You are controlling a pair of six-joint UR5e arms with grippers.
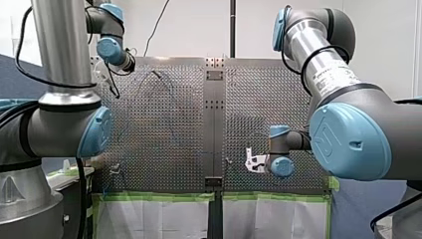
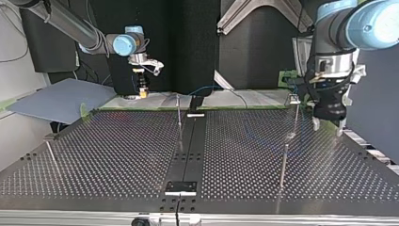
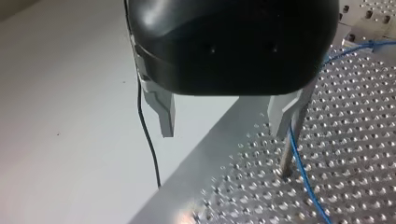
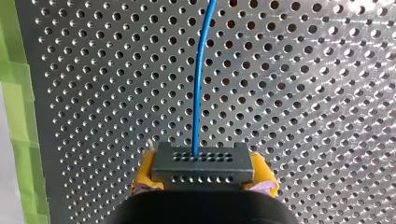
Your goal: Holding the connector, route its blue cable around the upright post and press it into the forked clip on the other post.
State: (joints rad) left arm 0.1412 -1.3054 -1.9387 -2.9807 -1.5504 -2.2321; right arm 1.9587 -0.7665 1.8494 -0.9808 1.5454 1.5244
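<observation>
In the right wrist view my right gripper (image 4: pixel 203 173) has its yellow pads (image 4: pixel 145 171) shut on a dark grey connector (image 4: pixel 203 162). A blue cable (image 4: pixel 200 74) runs from the connector straight ahead over the perforated plate. In the top view this gripper (image 2: pixel 141 90) hangs at the far left edge of the table. My left gripper (image 3: pixel 224 133) is black with metal fingers (image 3: pixel 164 112), open and holding nothing. A thin upright post (image 3: pixel 287 154) stands against one of its fingers, and the blue cable (image 3: pixel 304 176) passes beside the post. The top view shows this gripper (image 2: pixel 327 127) at the right, near a post with a clip (image 2: pixel 294 100).
More thin posts stand on the perforated table (image 2: pixel 117 155): one near the middle (image 2: pixel 179 117), one at the near right (image 2: pixel 283 162), one at the left edge (image 2: pixel 51 153). A dark centre strip (image 2: pixel 188 150) splits the plate. Green tape (image 4: pixel 18 93) lines the table's edge.
</observation>
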